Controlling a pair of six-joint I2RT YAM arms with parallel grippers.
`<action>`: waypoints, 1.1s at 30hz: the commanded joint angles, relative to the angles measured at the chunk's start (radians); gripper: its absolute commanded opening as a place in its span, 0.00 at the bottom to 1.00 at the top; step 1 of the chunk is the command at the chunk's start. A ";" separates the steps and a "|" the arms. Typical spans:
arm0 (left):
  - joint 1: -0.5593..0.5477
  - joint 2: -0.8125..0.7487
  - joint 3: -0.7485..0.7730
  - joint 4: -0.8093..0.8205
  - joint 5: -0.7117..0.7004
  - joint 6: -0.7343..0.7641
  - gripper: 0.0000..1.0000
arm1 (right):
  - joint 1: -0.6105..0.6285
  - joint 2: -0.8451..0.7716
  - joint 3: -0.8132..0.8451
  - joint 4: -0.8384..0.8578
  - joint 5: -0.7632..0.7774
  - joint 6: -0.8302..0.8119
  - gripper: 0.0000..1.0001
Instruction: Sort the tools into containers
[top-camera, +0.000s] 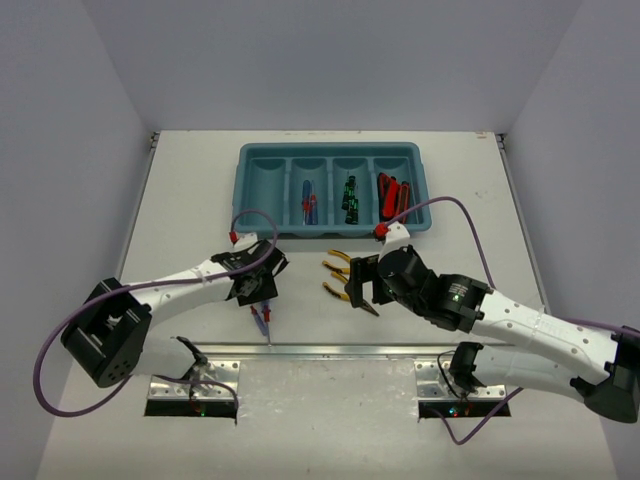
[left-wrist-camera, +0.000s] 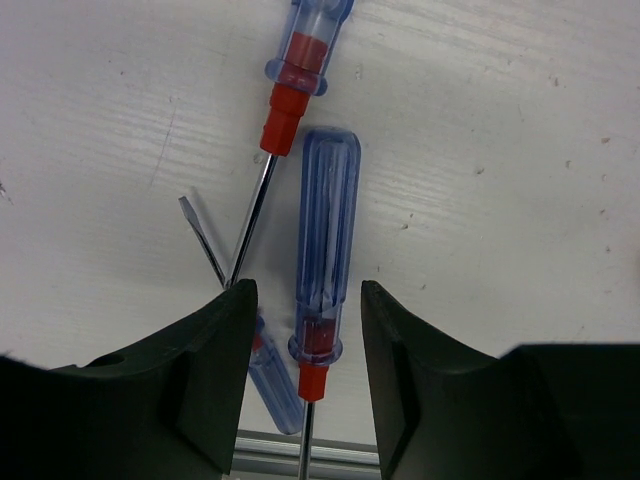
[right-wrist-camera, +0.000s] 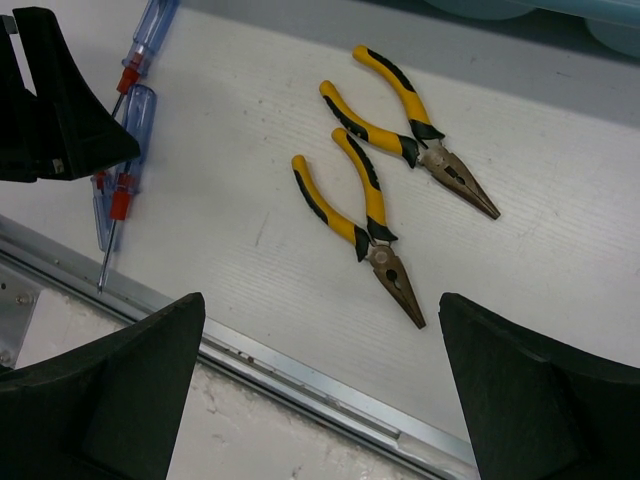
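Observation:
The teal tray (top-camera: 262, 150) stands at the back, four compartments side by side. The left one is empty; the others hold blue-and-red screwdrivers (top-camera: 310, 206), black-and-green screwdrivers (top-camera: 350, 198) and red-and-black utility knives (top-camera: 392, 195). My left gripper (top-camera: 258, 292) is partly open and low over three blue-and-red screwdrivers (top-camera: 264, 320). In the left wrist view its fingers (left-wrist-camera: 225, 330) straddle the middle screwdriver (left-wrist-camera: 326, 230), closing on it. My right gripper (top-camera: 358, 288) is open and empty above two yellow-handled pliers (top-camera: 337, 264), which lie side by side in the right wrist view (right-wrist-camera: 358, 200).
A metal rail (top-camera: 330, 350) runs along the table's near edge, just below the screwdriver tips; it also shows in the right wrist view (right-wrist-camera: 300, 375). The left gripper's body (right-wrist-camera: 50, 110) shows beside the screwdrivers (right-wrist-camera: 128, 120). Purple cables loop over both arms.

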 joint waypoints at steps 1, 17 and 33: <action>-0.013 0.017 0.012 0.081 -0.002 -0.008 0.42 | -0.006 -0.007 -0.001 0.032 0.019 -0.006 0.99; -0.037 0.136 0.005 0.157 0.053 0.001 0.15 | -0.012 0.002 0.002 0.032 0.017 -0.005 0.99; -0.140 -0.120 0.227 0.180 0.046 0.199 0.00 | -0.023 -0.024 0.002 0.035 -0.001 -0.014 0.99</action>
